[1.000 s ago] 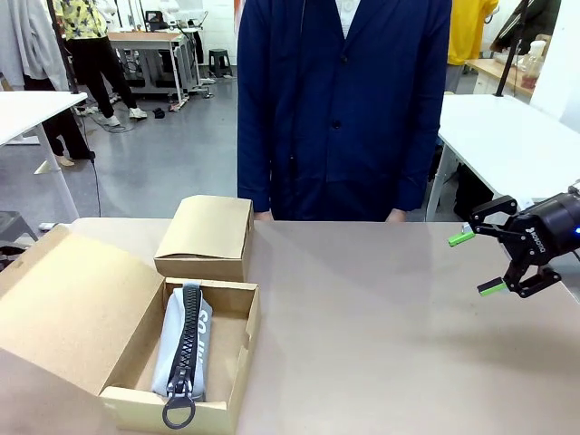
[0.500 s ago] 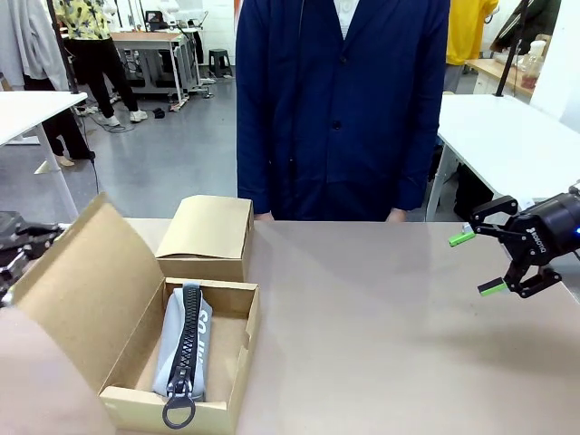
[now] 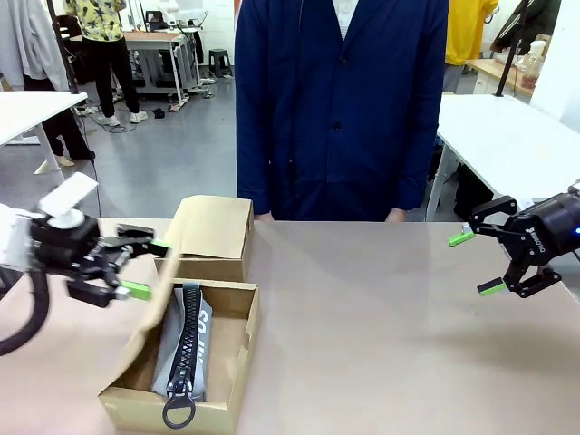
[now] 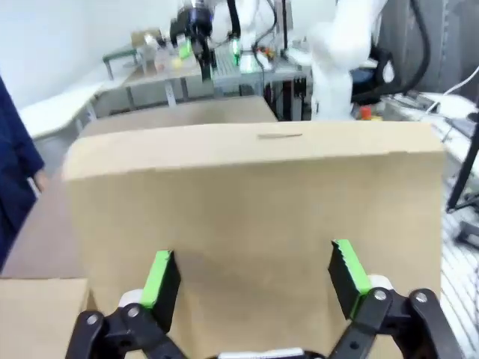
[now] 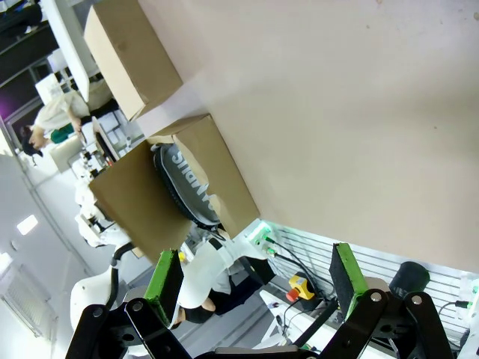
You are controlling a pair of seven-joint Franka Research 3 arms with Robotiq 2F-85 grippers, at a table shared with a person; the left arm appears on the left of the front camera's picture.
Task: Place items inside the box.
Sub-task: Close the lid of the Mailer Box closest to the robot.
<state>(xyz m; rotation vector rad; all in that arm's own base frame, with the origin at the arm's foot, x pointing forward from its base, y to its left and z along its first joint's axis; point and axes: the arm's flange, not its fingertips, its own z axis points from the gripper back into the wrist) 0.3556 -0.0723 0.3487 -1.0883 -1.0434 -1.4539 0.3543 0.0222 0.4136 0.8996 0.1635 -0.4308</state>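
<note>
The table [image 3: 390, 326] was a wide tan surface, with a person in a dark blue coat [image 3: 340, 109] standing at its far edge, hands [image 3: 395, 216] low against that edge. On the robot's left half sat an open cardboard box [image 3: 237, 349], its hinged lid [image 3: 154, 313] raised to a steep tilt over the box's left side; in the left wrist view the lid's [image 4: 254, 209] plain outer face stood just ahead of the fingers. A second, closed cardboard box [image 3: 208, 237] lay just behind the open one, touching or nearly touching its far wall. Inside the open box lay the pale grey-blue zip pencil case [image 3: 184, 349], lengthwise, its black zip uppermost and its ring pull hanging over the near wall; the right wrist view showed white lettering on the pencil case [image 5: 183, 183]. The left gripper [image 3: 136, 267] stood at the lid's outer side, its green-padded jaws spread and unclenched; whether a pad touched the cardboard could not be told. The right gripper [image 3: 475, 263] hung above the table's right edge, well apart from both boxes, jaws spread wide and grasping nothing.
</note>
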